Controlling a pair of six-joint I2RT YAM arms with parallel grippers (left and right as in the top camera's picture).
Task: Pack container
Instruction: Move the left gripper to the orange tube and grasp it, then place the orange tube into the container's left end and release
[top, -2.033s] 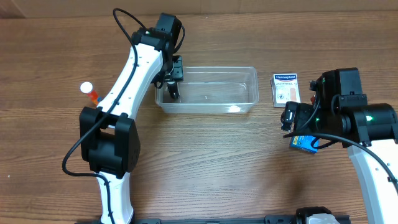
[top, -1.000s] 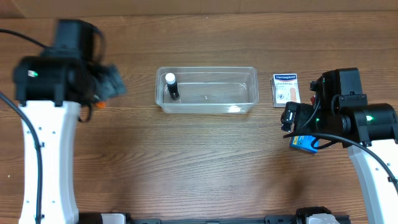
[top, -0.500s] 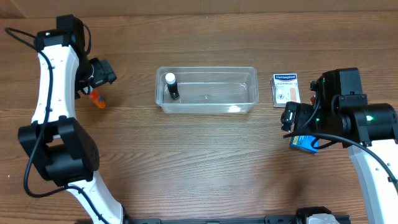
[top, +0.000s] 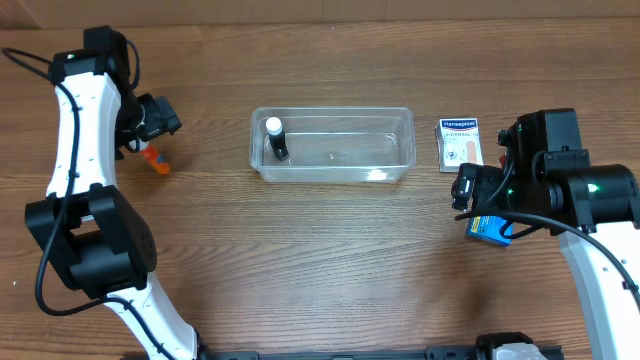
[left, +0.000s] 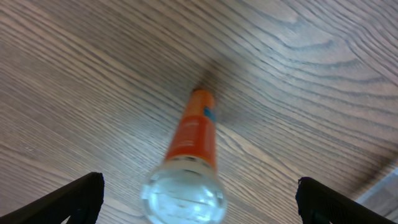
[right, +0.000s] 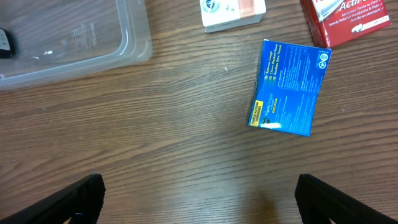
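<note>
We found the clear rectangular plastic container (top: 332, 146) standing at the middle of the brown wooden tabletop (top: 330, 270), toward the far side. In its left end one small dark bottle with a white cap (top: 275, 138) was standing; the other part of it looked empty.

The left hand (left: 202, 196) hung at the far left of the tabletop, well apart from the container. Its fingers were spread wide and held nothing. Between them, in the wrist view, we saw the small orange bottle with a pale cap (left: 194, 134) on the wood, with the cap toward the camera. We could not tell if the fingers were already low enough to take it.

The right hand (right: 199, 199) was at the right side, also wide and empty, above bare wood. The blue cardboard box (right: 289, 87) lay a little to the near side of it. The white plaster box (top: 460, 142) lay just right of the container, and the corner of a red box (right: 348, 18) showed at the far right.

To our judgement, the packing was at an early step, and the step in hand was the picking of the orange bottle. The next move called for lowering the left hand around the bottle and closing on its body. The bottle is round, so we thought that it could roll away if only one finger touched it first.
</note>
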